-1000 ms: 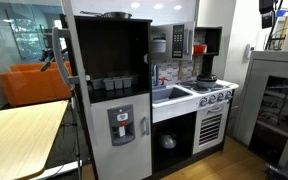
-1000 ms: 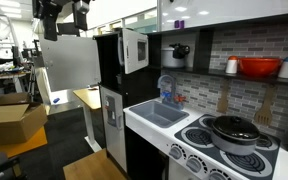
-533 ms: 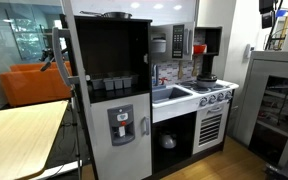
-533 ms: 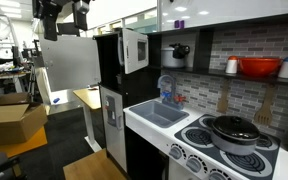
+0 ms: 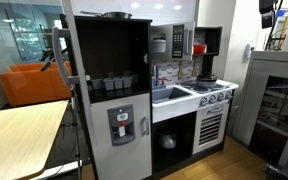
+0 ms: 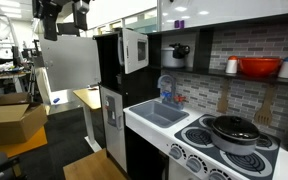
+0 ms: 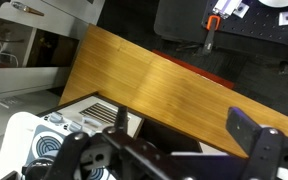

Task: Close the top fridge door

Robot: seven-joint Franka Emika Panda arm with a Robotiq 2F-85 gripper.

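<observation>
The top fridge door [image 6: 72, 62] is a light grey panel swung wide open, away from the dark upper fridge compartment [image 5: 114, 45]. In an exterior view it shows nearly edge-on [image 5: 70, 60]. Its chalkboard and handle side is visible only edge-on. My gripper [image 6: 64, 14] hangs well away from the door. In the wrist view my gripper [image 7: 189, 132] is open and empty, with its two dark fingers wide apart. It looks down on a wooden floor panel [image 7: 164, 85].
The taller lower fridge door with the dispenser [image 5: 124, 125] is shut. The toy kitchen has a sink [image 6: 156, 115], a stove with a pot [image 6: 229, 130] and a microwave [image 6: 134, 48]. A wooden table [image 5: 19, 130], an orange sofa [image 5: 34, 85] and a cardboard box [image 6: 9, 120] stand nearby.
</observation>
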